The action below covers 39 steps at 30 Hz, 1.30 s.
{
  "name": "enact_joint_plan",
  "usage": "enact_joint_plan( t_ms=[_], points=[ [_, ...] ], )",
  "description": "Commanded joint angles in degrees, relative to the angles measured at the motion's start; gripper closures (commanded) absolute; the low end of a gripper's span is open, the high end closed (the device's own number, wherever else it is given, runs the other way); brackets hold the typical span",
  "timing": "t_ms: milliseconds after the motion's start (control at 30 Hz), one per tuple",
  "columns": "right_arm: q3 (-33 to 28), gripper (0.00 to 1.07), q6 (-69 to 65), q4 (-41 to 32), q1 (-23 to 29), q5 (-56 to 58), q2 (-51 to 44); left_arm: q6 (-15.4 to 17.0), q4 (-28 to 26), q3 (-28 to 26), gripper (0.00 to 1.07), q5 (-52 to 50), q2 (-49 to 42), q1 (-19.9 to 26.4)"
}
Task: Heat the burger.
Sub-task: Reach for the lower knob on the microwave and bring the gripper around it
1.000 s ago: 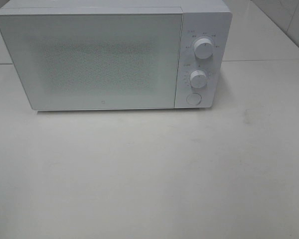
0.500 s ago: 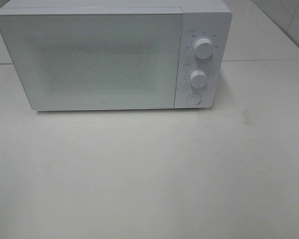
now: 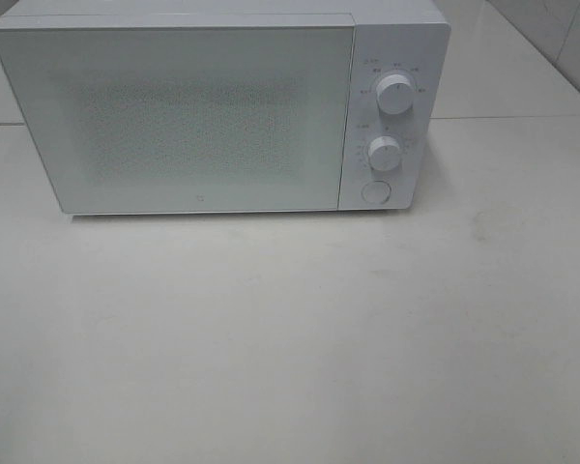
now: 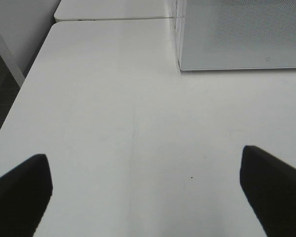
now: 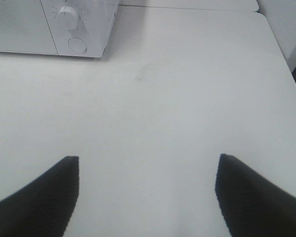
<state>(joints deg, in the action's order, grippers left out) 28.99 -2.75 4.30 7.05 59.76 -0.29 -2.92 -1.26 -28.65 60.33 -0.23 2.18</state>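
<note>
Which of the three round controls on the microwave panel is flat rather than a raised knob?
The bottom button. It sits beneath the upper knob and lower knob, which both stick out.

Looked like a lab mock-up of a kitchen: a white microwave (image 3: 217,106) sat on plain white tables (image 3: 290,338) pushed together, tiled wall (image 3: 561,34) behind.

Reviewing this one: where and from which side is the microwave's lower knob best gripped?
Grip the lower knob by its round rim, pinched on opposite sides, coming straight in from the front. It is a short cylinder standing out of the control panel, right of the door, so likely only its sides offer a hold.
</note>
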Motion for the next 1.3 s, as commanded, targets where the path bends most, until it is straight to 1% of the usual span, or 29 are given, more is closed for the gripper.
enact_joint_plan(
  t_ms=[33, 1300],
  points=[
    [0.0, 0.34, -0.1, -0.1, -0.3, -0.4, -1.0, 0.5, 0.2, 0.1, 0.09, -0.9, -1.5, 0.1],
    [0.0, 0.34, -0.1, -0.1, -0.3, -0.4, -1.0, 0.5, 0.2, 0.1, 0.09, -0.9, -1.5, 0.1]
  ],
)
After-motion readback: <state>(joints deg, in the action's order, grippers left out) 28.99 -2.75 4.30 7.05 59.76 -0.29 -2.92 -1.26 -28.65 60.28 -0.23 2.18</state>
